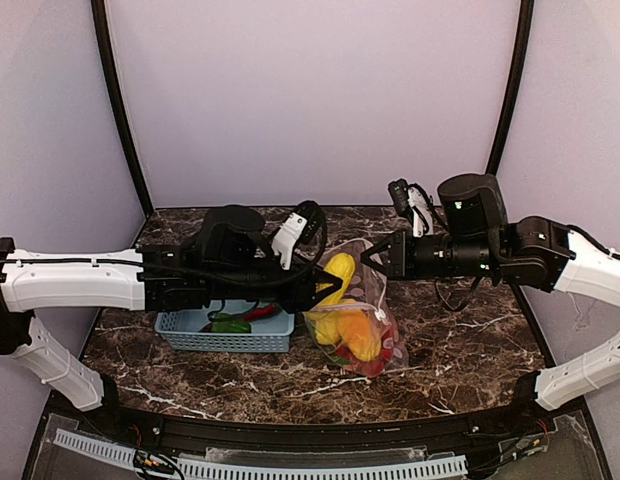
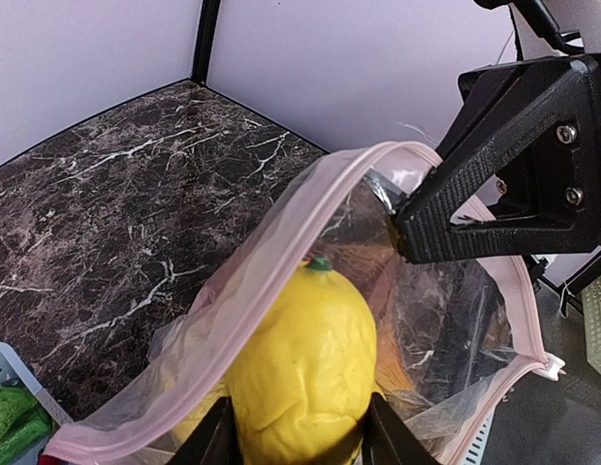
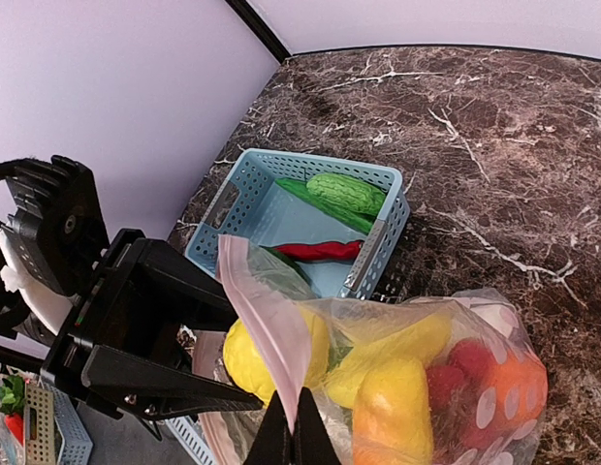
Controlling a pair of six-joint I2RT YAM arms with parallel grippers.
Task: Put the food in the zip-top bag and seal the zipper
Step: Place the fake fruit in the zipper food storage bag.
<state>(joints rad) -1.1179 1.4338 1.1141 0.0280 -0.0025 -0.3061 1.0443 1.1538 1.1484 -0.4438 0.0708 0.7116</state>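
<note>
Zip-top bag (image 1: 375, 300) in right hand (image 3: 293, 436), yellow food (image 2: 300, 358) in left hand (image 2: 300, 444)

I'm getting bright, even light from overhead in all three views, so shadows on the marble table (image 1: 460, 350) stay soft, darkest under the arms. The zip-top bag (image 2: 446, 320) throws patchy glare in the left wrist view, and the yellow food piece (image 2: 300, 378) nearest that lens looks slightly soft. The top view bows the corner posts (image 1: 115, 100) — wide-angle distortion.
</note>
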